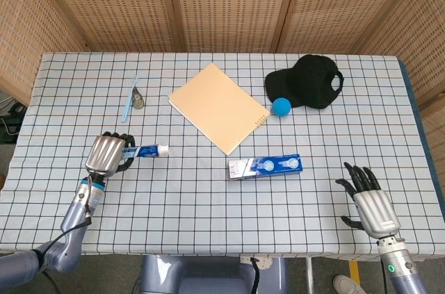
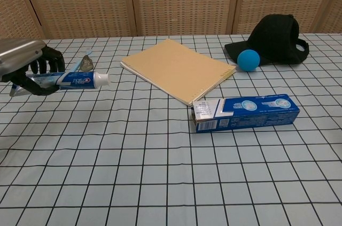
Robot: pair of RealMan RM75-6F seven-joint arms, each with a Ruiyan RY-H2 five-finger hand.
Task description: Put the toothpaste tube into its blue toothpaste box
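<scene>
My left hand [image 1: 108, 153] [image 2: 25, 67] grips the toothpaste tube [image 1: 147, 150] [image 2: 72, 80] and holds it clear above the table at the left, cap end pointing right. The blue toothpaste box [image 1: 265, 166] [image 2: 246, 111] lies flat on the checked cloth right of centre, its white flap end facing left. My right hand [image 1: 368, 202] hovers near the table's front right corner, fingers spread, holding nothing; the chest view does not show it.
A tan notebook [image 1: 219, 107] [image 2: 178, 70] lies behind the box. A black cap [image 1: 306, 82] [image 2: 277, 39] and a blue ball [image 1: 281, 106] [image 2: 248, 60] sit at the back right. A light blue toothbrush [image 1: 130, 99] with a small metal object lies back left.
</scene>
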